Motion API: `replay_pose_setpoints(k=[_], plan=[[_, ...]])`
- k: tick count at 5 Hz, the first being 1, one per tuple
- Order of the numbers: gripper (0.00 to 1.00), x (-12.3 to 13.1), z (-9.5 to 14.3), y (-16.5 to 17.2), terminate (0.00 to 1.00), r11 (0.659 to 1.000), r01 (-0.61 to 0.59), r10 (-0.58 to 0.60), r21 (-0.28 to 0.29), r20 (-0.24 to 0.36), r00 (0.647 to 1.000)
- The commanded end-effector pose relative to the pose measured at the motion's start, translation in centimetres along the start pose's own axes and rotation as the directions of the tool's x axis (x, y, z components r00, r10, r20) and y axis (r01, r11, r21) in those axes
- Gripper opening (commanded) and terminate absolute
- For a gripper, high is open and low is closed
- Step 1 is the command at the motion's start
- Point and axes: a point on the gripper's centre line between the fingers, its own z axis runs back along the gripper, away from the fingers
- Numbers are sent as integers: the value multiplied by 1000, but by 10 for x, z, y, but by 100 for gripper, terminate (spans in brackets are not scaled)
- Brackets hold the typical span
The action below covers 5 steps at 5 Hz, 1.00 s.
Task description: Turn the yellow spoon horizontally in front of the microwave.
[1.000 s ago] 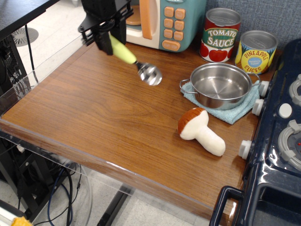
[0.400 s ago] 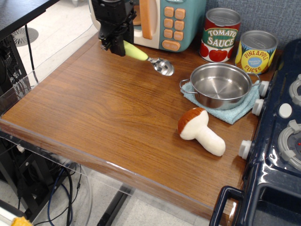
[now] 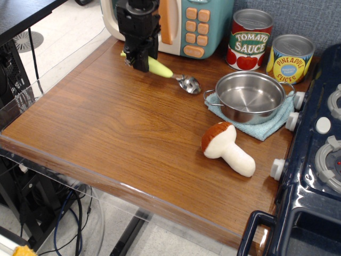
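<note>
The yellow spoon (image 3: 166,73) lies low at the wooden table, just in front of the microwave (image 3: 194,24). Its pale yellow-green handle points left and its shiny silver bowl (image 3: 189,84) points right, close to horizontal. My black gripper (image 3: 140,60) comes down from above and is shut on the left part of the spoon's handle. The handle's tip pokes out on the gripper's left side. The microwave's teal panel with orange buttons and orange door handle stands right behind the gripper.
A steel pot (image 3: 250,96) sits on a light blue cloth (image 3: 262,127) right of the spoon. Two cans stand behind it: tomato sauce (image 3: 250,40) and pineapple slices (image 3: 290,58). A mushroom toy (image 3: 226,147) lies in front. A toy stove (image 3: 314,160) fills the right edge.
My gripper has moved right and down towards the microwave with the spoon in it. The spoon has come down close to the table and turned nearer to horizontal.
</note>
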Motion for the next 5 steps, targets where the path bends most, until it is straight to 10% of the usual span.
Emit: replay_pose_setpoints(k=[1,3,4,5], plan=[[0,0,17,-11,0,999,14,-12,-46,49,999],[0,-1,4,-5,0,1000,-10,10,-3,42,999],[100,1,2,-4,0,1000,-15,15,11,36,999],[100,2,6,-4,0,1000,-24,24,2,31,999]])
